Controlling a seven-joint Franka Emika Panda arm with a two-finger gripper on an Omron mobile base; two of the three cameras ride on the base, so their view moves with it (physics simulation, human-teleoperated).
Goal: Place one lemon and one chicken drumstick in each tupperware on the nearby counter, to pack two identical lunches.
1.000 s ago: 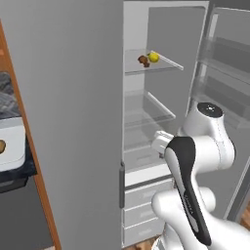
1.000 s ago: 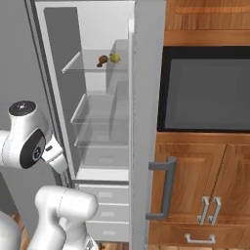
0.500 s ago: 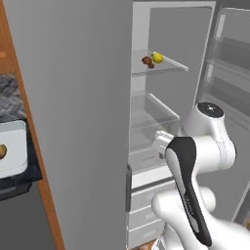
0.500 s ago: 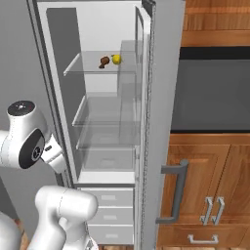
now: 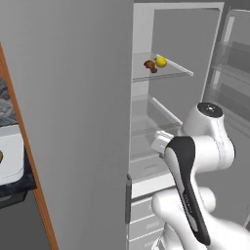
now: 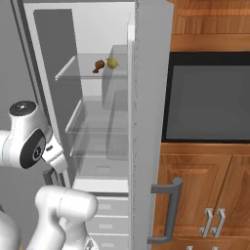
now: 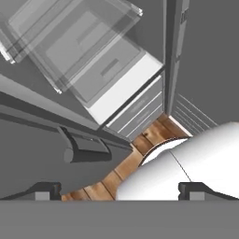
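Observation:
A yellow lemon [image 5: 161, 62] and a brown chicken drumstick [image 5: 150, 65] lie side by side on the upper glass shelf of the open fridge; the right base view shows the lemon [image 6: 113, 63] and drumstick [image 6: 98, 65] too. One pale tupperware [image 5: 10, 157] sits on the black counter [image 5: 17, 189] at the far left edge, with something small and brown at its rim. My gripper [image 7: 120, 189] is open, nothing between its fingertips [image 7: 45, 189], and looks down past the fridge drawers at the wood floor. The arm is folded low in front of the fridge.
The grey fridge's closed left door fills the left base view's middle. The open fridge door [image 6: 149, 122] with its handle [image 6: 168, 210] stands beside a dark oven [image 6: 210, 97] and wooden cabinets [image 6: 210, 195]. Glass shelves [image 6: 97, 132] and white drawers [image 6: 105, 210] lie below the food.
Both base pictures have shifted, so the camera moved: the fridge looms larger and the counter slid toward the left edge. The arm keeps its pose and the gripper stays open.

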